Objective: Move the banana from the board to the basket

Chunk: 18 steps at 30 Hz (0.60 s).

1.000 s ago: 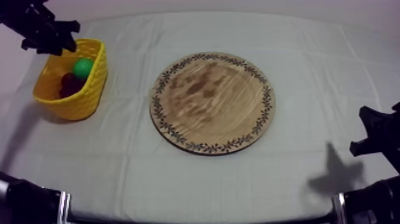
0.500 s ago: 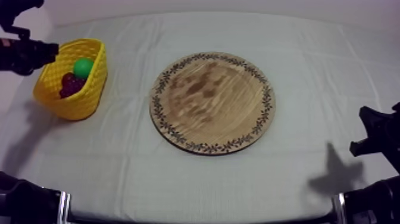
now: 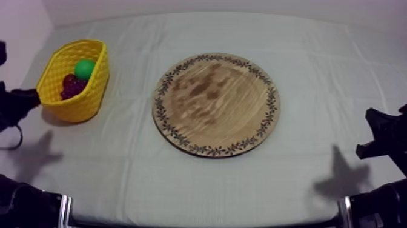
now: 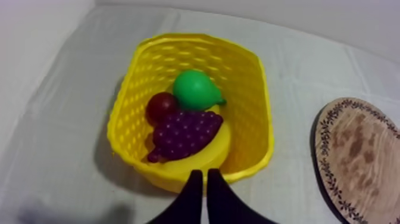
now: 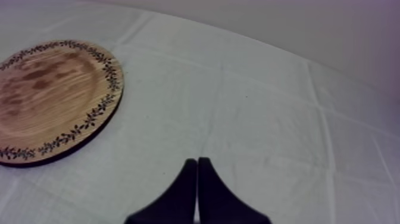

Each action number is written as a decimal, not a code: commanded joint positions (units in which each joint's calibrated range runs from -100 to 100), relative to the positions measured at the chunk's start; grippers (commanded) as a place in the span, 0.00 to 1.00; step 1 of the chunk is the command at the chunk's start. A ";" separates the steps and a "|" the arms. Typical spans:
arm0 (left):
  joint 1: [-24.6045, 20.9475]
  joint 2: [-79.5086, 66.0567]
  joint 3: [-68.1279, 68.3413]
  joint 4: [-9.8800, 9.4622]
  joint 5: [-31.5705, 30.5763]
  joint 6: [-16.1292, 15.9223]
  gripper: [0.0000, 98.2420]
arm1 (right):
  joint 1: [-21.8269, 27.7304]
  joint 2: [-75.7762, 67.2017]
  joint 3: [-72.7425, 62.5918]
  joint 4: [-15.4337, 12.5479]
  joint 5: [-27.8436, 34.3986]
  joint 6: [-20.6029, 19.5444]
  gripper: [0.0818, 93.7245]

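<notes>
At upper left of the top view, yellow basket (image 3: 91, 100) holds the banana (image 4: 219, 142) beneath the grapes (image 4: 184, 132), with pear (image 4: 193, 89) and small red fruit (image 4: 161, 106), hence the board (image 3: 215, 103) at centre lies bare; left gripper (image 4: 203, 174) and right gripper (image 5: 196, 162) show jaws pressed together, empty, apparently with nothing left to carry.

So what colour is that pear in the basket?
Bright green; the pear shows best in the left wrist view.

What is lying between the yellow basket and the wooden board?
Nothing. Only bare cloth lies between the basket and the board, as the top view shows.
</notes>
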 commanded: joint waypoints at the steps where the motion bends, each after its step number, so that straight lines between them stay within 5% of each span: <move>1: -0.05 -12.23 6.04 -0.58 0.23 1.88 0.00 | 0.02 0.00 0.01 0.00 0.01 -0.13 0.00; 6: -1.91 -19.96 11.86 0.59 0.48 1.79 0.00 | 0.02 0.00 0.01 0.00 0.01 -0.14 0.00; 13: -3.51 -29.36 14.74 4.85 2.06 -5.31 0.00 | 0.02 0.00 0.01 0.00 0.01 -0.14 0.00; 18: -4.10 -30.97 15.30 5.73 2.56 -6.85 0.00 | 0.02 0.00 0.01 0.00 0.01 -0.14 0.00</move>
